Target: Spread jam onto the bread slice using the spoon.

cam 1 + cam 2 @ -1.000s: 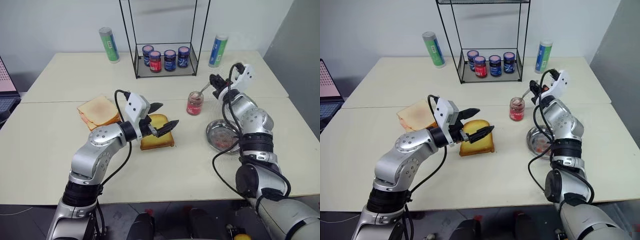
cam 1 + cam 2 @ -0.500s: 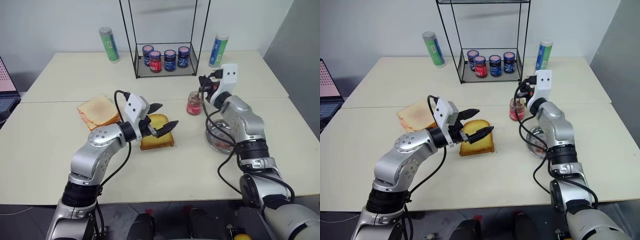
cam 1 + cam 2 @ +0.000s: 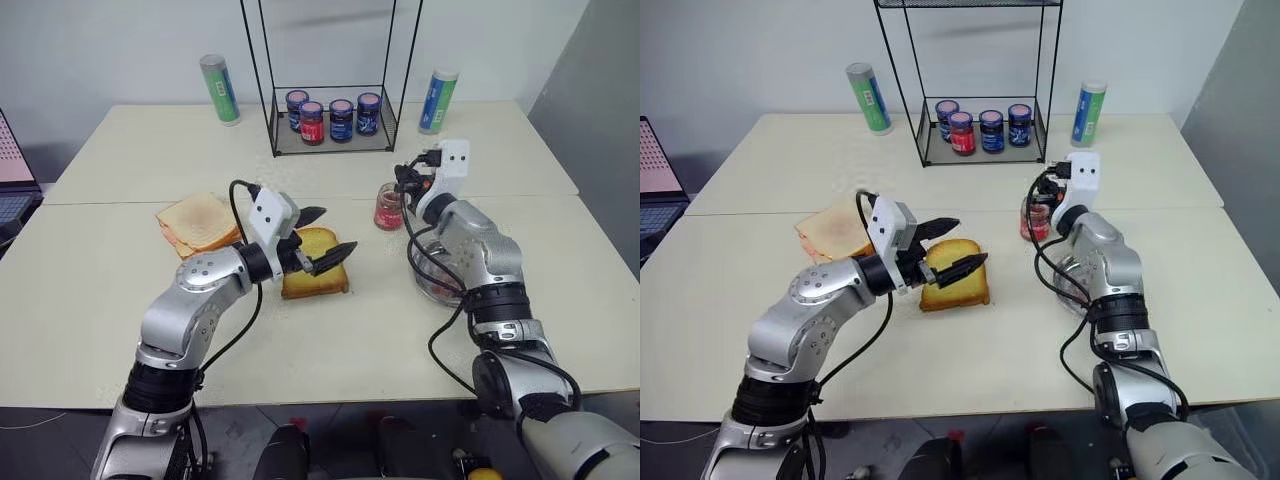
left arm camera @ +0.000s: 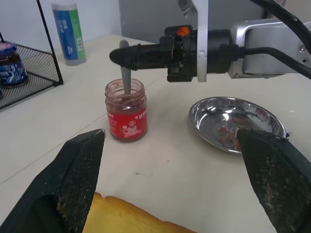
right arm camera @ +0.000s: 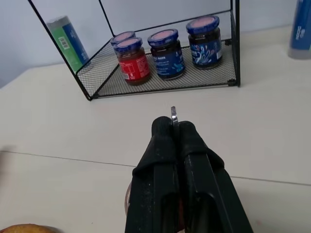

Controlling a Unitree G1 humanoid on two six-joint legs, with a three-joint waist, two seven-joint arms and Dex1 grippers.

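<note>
The jam is in a small clear jar [image 4: 126, 110] with a red label, standing mid-table right of the bread slice [image 3: 316, 279]. My right gripper [image 4: 116, 55] is level just above the jar's mouth. It is shut on the handle of the spoon [image 4: 125, 73], whose bowl dips down into the jam. The spoon's handle end pokes out between the closed fingers [image 5: 165, 145]. My left gripper [image 3: 331, 230] hovers open over the golden bread slice with nothing between its fingers [image 4: 80, 165].
A round steel dish [image 4: 221, 108] with red smears lies right of the jar, under my right forearm. A paler toast slice [image 3: 198, 222] lies left of the bread. A wire rack [image 3: 330, 140] holding several jars stands at the back, with a tube [image 3: 218, 88] on each side.
My right wrist has rolled and the hand has shifted left and slightly down over the jar, bringing the spoon from slanted to upright in the jam. The left arm has not moved.
</note>
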